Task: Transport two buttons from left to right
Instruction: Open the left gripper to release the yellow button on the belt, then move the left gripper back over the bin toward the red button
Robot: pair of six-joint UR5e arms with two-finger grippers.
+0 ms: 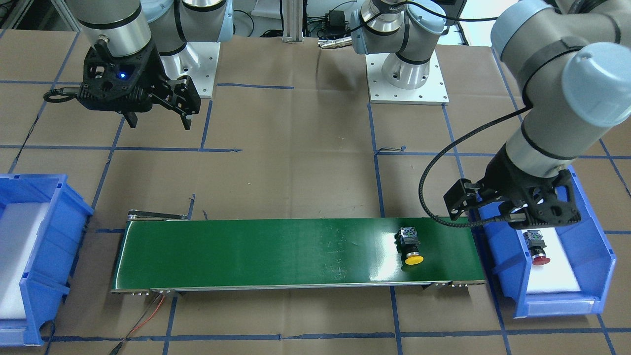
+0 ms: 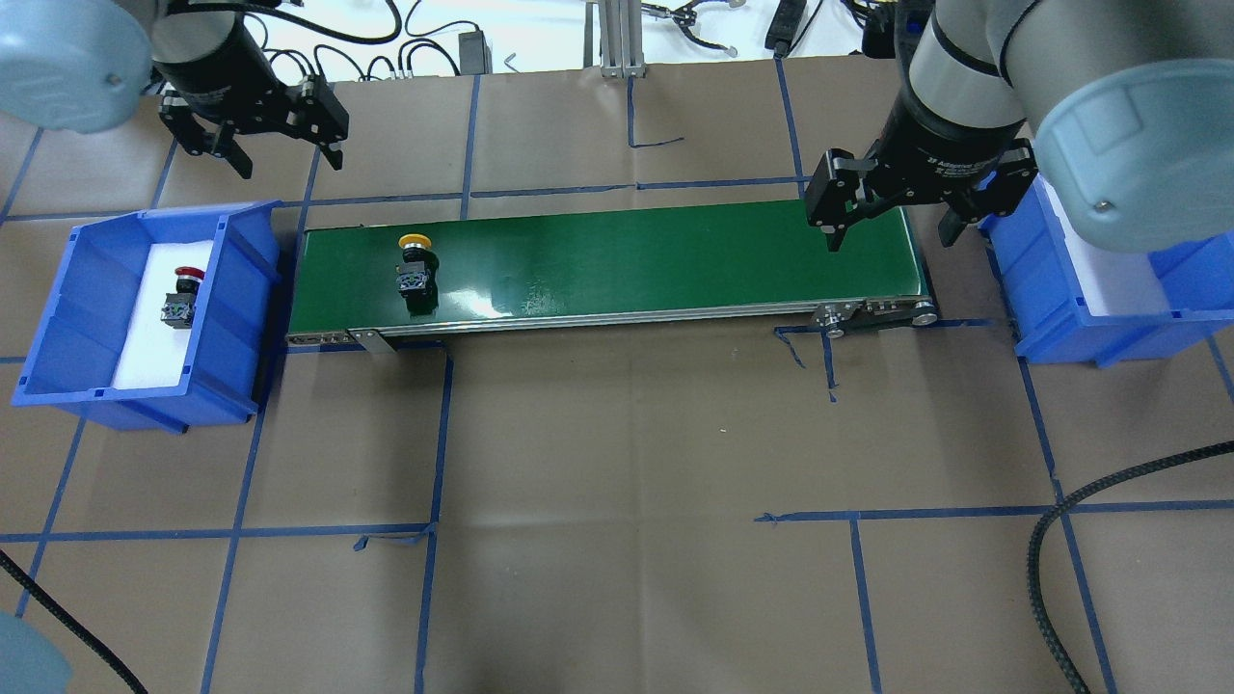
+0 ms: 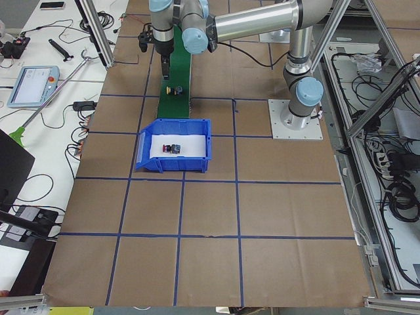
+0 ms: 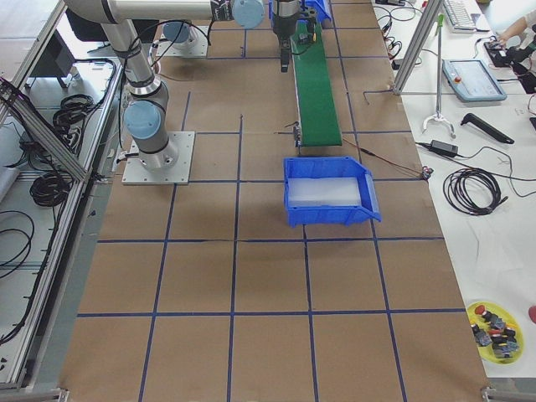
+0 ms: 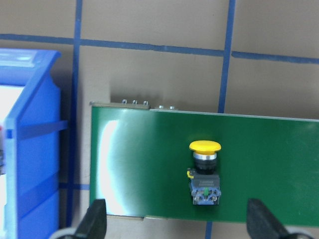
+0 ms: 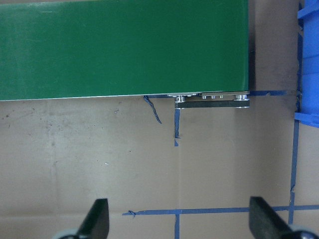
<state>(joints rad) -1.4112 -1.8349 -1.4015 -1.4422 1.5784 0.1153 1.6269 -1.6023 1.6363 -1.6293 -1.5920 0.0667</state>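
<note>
Green belt (image 2: 627,260) set between left bin (image 2: 241,289) and right bin (image 2: 1060,318). Judged progress: neither button delivered to right bin; one placed on belt, one pickup outstanding. Left gripper (image 2: 292,166) spread wide, holding nothing, raised near belt's left end. Right gripper (image 2: 892,229) likewise spread and unloaded, above table beside belt's right end. Yellow button (image 2: 415,265) lying on belt near left end, below left gripper, apart from its fingers. Red button (image 2: 181,294) resting in left bin on white padding (image 2: 145,347).

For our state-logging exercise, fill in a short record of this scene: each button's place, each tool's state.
yellow button: on belt, near its left end
red button: in left bin, on white pad
right bin: no button seen
left tool: open, empty
right tool: open, empty
</note>
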